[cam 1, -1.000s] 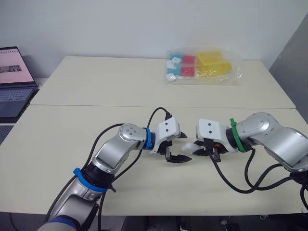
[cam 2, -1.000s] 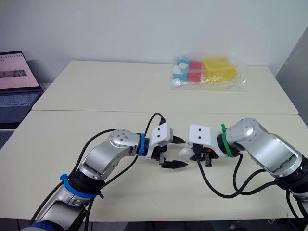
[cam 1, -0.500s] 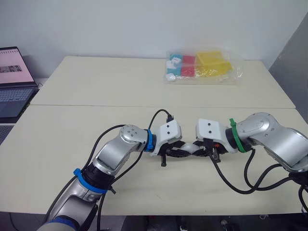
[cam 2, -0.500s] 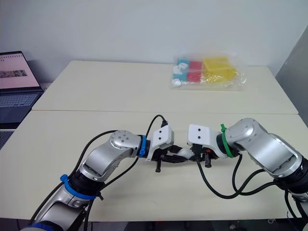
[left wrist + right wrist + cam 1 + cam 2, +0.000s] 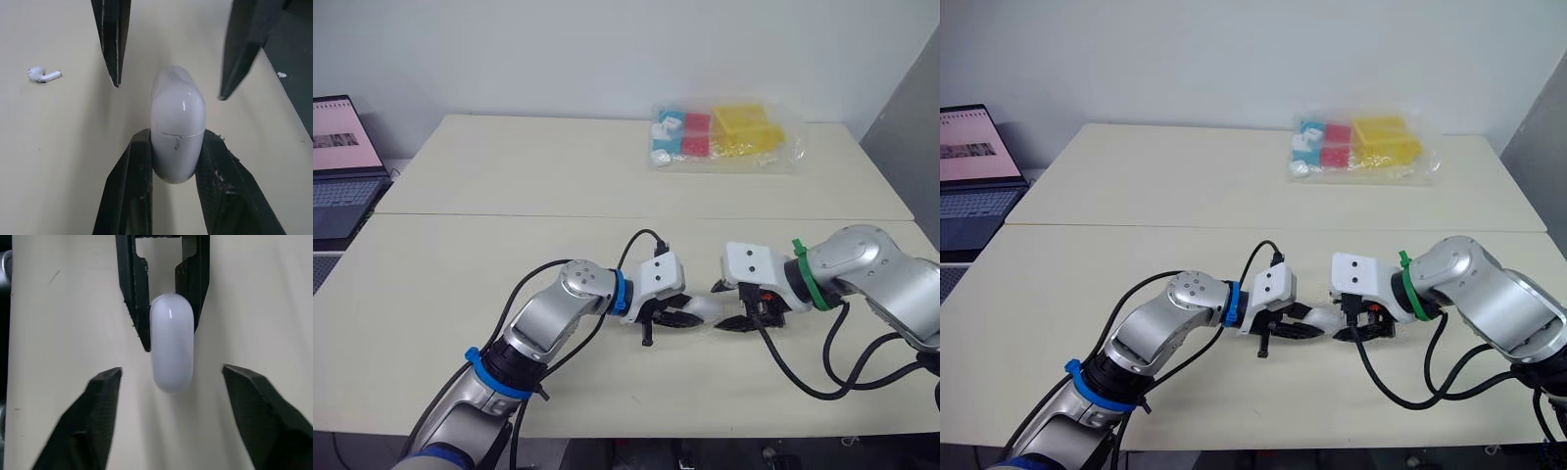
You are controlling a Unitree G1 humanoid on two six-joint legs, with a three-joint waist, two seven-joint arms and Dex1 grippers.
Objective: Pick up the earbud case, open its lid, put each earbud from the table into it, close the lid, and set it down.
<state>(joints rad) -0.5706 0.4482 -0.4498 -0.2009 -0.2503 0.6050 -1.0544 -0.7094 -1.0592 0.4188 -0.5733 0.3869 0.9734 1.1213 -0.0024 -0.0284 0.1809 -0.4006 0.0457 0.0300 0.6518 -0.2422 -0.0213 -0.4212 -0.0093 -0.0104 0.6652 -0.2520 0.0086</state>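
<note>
My left gripper (image 5: 689,315) is shut on a white earbud case (image 5: 704,306), which it holds just above the table between the two arms. In the left wrist view the case (image 5: 177,122) sits between my own fingers (image 5: 129,186), its lid seam closed. My right gripper (image 5: 723,307) stands open around the case's far end, its fingers (image 5: 103,401) well clear of the case (image 5: 171,342) on both sides. One white earbud (image 5: 43,75) lies on the table beside the case.
A clear bag of coloured blocks (image 5: 722,135) lies at the back of the far table. A laptop (image 5: 340,166) stands open at the far left. A seam (image 5: 509,215) splits the two tabletops.
One second ago my right gripper held the case and my left was open. The left then shut on the case, and the right has now opened and drawn back slightly.
</note>
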